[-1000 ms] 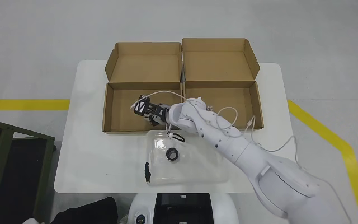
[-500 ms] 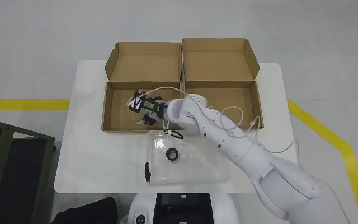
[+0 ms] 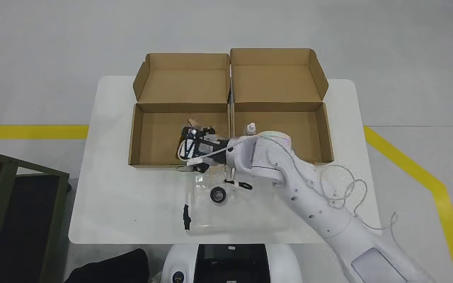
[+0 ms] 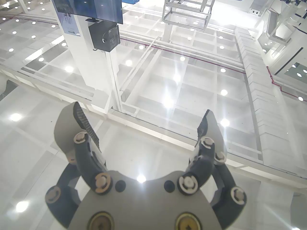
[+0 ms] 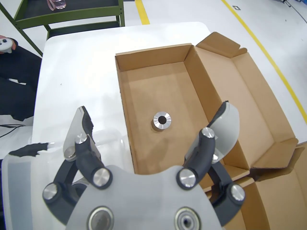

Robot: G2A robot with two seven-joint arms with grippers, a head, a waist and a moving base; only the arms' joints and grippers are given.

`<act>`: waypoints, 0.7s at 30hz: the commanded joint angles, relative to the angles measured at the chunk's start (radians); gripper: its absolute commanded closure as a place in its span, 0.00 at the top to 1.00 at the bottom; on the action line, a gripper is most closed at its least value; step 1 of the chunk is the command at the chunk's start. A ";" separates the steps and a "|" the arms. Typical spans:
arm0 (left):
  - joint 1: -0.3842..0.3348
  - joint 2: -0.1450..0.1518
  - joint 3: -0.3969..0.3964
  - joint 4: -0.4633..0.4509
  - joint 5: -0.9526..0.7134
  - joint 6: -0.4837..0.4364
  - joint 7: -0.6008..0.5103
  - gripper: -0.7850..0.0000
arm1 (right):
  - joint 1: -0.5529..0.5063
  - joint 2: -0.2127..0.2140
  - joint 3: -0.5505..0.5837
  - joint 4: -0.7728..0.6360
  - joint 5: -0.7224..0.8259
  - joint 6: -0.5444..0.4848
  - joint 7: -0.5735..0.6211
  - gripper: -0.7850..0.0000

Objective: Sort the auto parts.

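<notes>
From the top, we see the right tool point(image 3: 190, 147) over the left cardboard box point(image 3: 152, 138) on the white surface point(image 3: 113, 184). At the left wrist, the left tool point(image 4: 142, 110) gapes, released. At the right wrist, that tool is released too; the metal bushing point(image 5: 162, 120) stands on the box floor, bore pointing up.

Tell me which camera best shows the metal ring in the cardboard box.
The right wrist view: the metal ring lies unobstructed on the cardboard box floor, its bore facing the camera. In the top view the right claw hangs over that spot. The left wrist view faces the ceiling.
</notes>
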 commanded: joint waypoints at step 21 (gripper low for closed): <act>0.000 0.000 0.000 0.000 0.000 0.000 0.000 1.00 | -0.284 0.099 0.116 -0.199 -0.117 -0.303 0.035 1.00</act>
